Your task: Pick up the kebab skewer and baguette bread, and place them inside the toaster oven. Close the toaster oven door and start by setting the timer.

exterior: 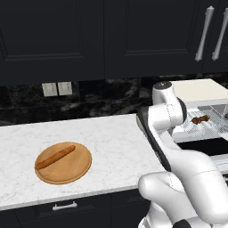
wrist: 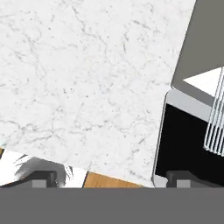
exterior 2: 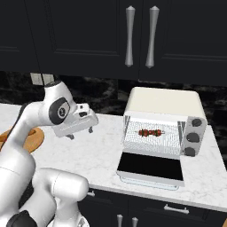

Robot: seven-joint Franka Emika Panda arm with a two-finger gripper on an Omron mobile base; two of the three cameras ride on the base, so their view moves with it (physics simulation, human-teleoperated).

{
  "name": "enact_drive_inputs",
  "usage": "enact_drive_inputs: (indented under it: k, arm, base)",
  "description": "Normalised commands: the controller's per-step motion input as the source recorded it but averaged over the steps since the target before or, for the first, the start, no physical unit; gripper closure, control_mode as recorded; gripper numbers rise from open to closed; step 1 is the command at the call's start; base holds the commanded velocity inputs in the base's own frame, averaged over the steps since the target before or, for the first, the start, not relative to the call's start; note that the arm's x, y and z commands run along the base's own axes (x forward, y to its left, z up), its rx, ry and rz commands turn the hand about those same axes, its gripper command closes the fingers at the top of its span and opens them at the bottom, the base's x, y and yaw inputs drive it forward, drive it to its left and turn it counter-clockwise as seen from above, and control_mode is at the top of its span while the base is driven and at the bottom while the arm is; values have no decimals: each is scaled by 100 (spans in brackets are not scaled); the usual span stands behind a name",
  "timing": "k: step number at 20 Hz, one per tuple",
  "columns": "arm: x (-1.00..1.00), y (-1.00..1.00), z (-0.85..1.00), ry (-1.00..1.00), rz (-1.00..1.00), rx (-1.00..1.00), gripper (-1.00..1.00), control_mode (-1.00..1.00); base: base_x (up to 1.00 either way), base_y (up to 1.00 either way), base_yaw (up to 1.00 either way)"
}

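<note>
1. My two-finger gripper (exterior 2: 81, 133) hangs wide and empty over the white marble counter (wrist: 87, 78).
2. Just beside me lies the flat-open dark glass toaster oven door (exterior 2: 150, 166); swinging low could clip it.
3. Behind me, the slim orange-brown baguette bread (exterior: 55, 156) rests on the round wooden board (exterior: 71, 171); a pinch off its middle may roll it.
4. Farthest, the kebab skewer (exterior 2: 150, 132) already lies on the rack of the cream-white toaster oven (exterior 2: 162, 104); the baguette could knock it.

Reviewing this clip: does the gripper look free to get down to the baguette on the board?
Probably yes. The open gripper hangs empty above bare counter, and the baguette lies alone on the round board with nothing over or beside it. The skewer already sits in the oven.
</note>
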Motion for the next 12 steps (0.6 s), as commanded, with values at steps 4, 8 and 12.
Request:
enact_drive_inputs:
  k: [4,8,12]
  arm:
    - [0,61,-1,18,-58,29,-100,-100]
    - [-1,64,-23,10,-61,21,-100,-100]
    - [1,99,-15,0,-28,0,-100,-100]
  base:
    - [0,0,0]
    - [0,0,0]
    - [0,0,0]
